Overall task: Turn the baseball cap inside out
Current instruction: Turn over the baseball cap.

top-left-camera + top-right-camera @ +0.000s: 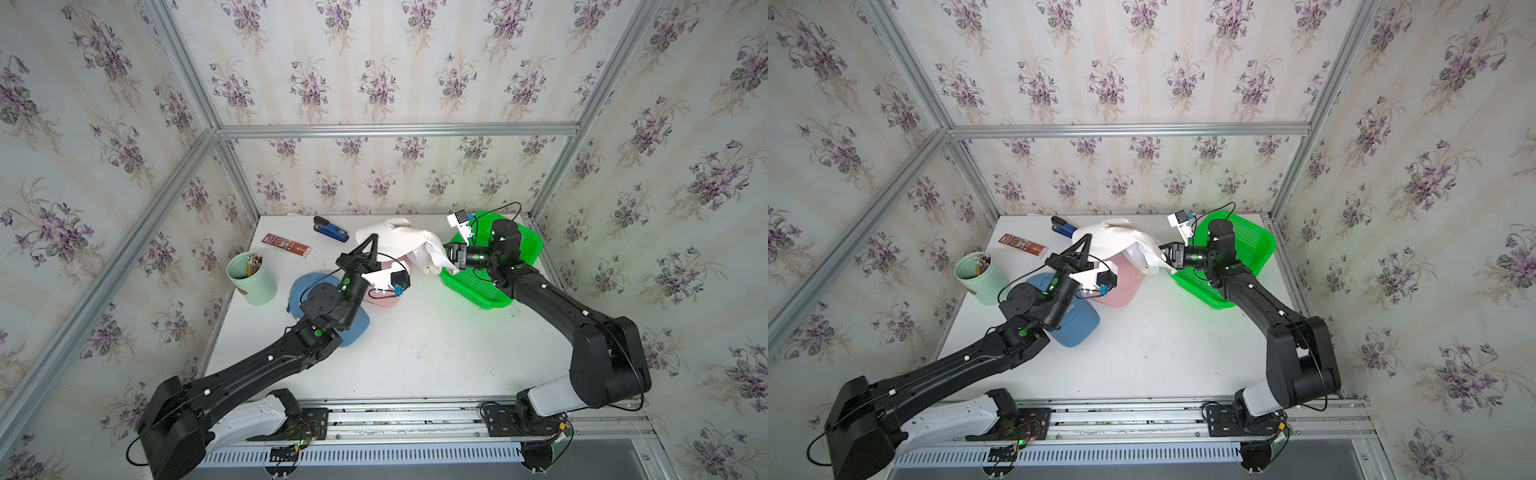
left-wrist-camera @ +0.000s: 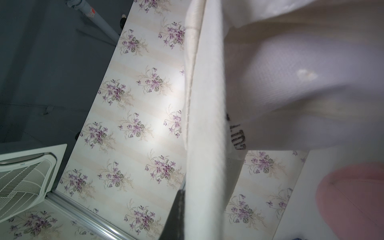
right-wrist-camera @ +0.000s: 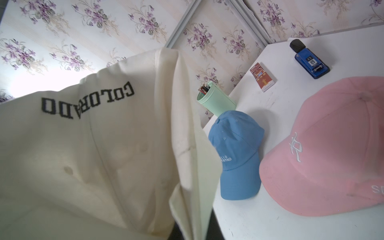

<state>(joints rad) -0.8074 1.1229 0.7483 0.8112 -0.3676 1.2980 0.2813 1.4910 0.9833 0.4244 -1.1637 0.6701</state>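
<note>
Left gripper (image 1: 371,246) and right gripper (image 1: 446,257) each pinch an opposite edge of the white baseball cap (image 1: 405,239), which hangs between them above the pink cap (image 1: 384,298) on the table (image 1: 415,353).

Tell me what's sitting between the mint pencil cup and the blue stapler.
A flat red-brown box lies between the pencil cup and the stapler, touching neither. Both top views show it, and so does the right wrist view.
</note>
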